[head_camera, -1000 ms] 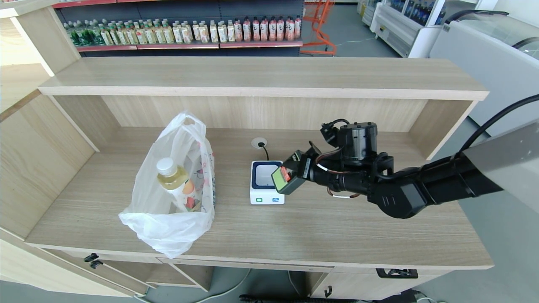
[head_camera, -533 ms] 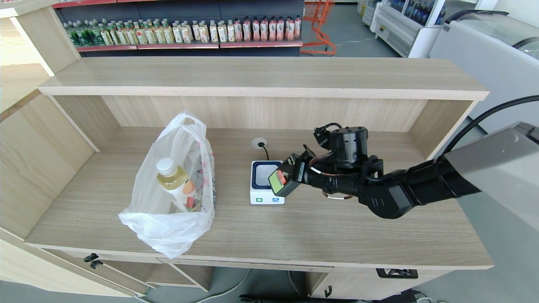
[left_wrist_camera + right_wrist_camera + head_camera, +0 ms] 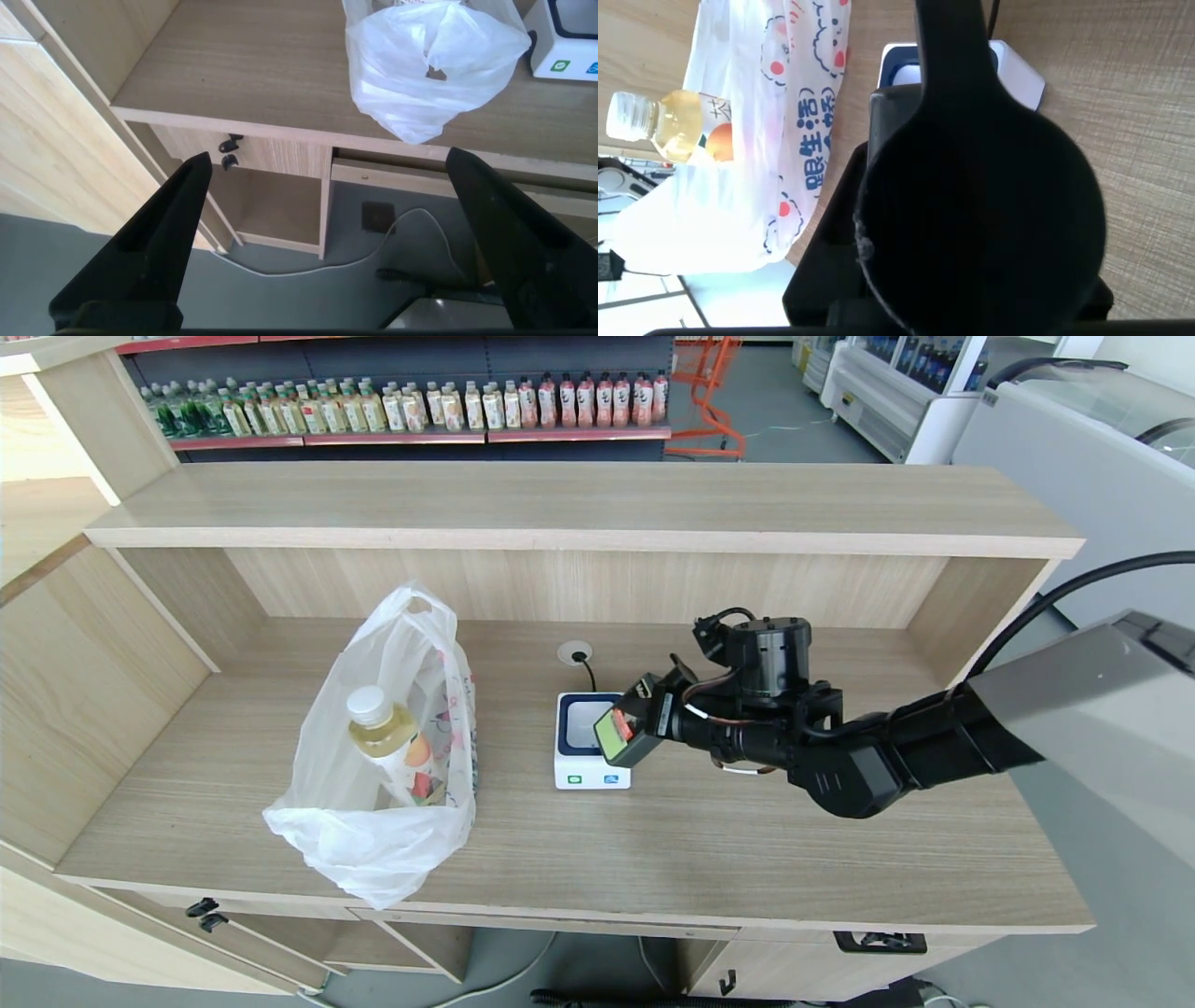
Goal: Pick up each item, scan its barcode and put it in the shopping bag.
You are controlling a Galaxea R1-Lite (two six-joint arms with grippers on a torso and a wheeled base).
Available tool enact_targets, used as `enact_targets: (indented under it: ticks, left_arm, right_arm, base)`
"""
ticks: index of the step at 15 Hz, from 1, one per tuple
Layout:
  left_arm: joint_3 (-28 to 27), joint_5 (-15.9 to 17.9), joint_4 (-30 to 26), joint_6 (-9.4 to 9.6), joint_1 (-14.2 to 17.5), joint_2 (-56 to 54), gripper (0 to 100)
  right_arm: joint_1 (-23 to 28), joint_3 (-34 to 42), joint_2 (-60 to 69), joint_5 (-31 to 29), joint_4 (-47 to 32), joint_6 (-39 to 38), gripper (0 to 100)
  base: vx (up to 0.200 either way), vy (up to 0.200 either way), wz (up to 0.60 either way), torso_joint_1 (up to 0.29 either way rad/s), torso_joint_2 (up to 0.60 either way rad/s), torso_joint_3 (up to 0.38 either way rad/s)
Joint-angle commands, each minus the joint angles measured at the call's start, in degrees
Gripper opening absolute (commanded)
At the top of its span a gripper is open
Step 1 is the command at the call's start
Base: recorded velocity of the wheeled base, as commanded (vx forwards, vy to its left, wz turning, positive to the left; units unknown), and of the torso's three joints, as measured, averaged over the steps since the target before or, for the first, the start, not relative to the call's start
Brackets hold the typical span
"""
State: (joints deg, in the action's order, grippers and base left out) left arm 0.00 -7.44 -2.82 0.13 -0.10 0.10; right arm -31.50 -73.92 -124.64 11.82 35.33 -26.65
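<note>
My right gripper (image 3: 642,717) is shut on a small dark item (image 3: 614,735) with a green and red face. It holds the item just above the right edge of the white barcode scanner (image 3: 581,758). In the right wrist view the dark item (image 3: 980,215) blocks most of the scanner (image 3: 1020,82). The white shopping bag (image 3: 392,756) stands on the counter to the scanner's left, with a bottle of yellow drink (image 3: 385,730) upright inside it. My left gripper (image 3: 327,243) is open and holds nothing. It hangs above and in front of the counter's front edge, near the bag (image 3: 434,65).
The wooden counter (image 3: 709,849) has a raised back ledge (image 3: 579,504) and side walls. A cable (image 3: 586,670) runs from the scanner into a hole behind it. Drawers and a handle (image 3: 227,149) sit under the front edge. Bare counter lies in front of the scanner and to its right.
My right arm has shifted a little to the left with the item, bringing it closer over the scanner. The bag and the bottle have stayed put.
</note>
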Motion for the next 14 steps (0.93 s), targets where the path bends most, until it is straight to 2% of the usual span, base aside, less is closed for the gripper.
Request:
enact_targets:
  ticks: [1,10,12,14]
  left_arm:
    - [0.0,0.0,0.0,0.04,0.0,0.0,100]
    - [0.0,0.0,0.0,0.04,0.0,0.0,100]
    - [0.0,0.0,-0.1,0.04,0.0,0.0,100]
    - [0.0,0.0,-0.1,0.04,0.0,0.0,100]
  right_arm:
    - [-0.2,-0.2,-1.0,0.0,0.1,0.5,0]
    - [-0.5,-2.1,1.2,0.1,0.4,0.6,0]
    - [-0.1,1.5,9.5,-0.5,2.6,0.0,0]
    - [2.2,8.0,20.0,-0.2,4.0,6.4,0]
  base:
    - [0.0,0.0,0.0,0.0,0.0,0.0]
    - [0.0,0.0,0.0,0.0,0.0,0.0]
    - [0.0,0.0,0.0,0.0,0.0,0.0]
    - [0.0,0.0,0.0,0.0,0.0,0.0]
